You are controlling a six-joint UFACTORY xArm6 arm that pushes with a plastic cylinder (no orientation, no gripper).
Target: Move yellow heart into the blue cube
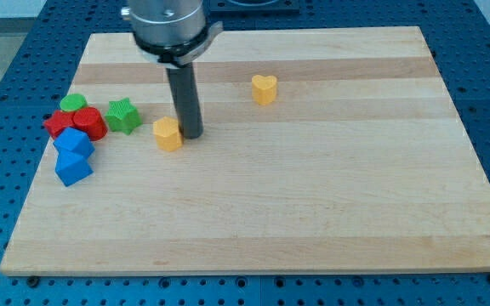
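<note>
Camera view: my tip is down on the wooden board, touching or just beside the right side of a yellow block, shape unclear. No claw on this rig, just the rod, so nothing is gripped. Yellow heart sits well apart, toward the view's upper right of the tip. Blue cube is at the view's left edge, touching a second blue block. Above them: two red blocks, green cylinder, green star.
</note>
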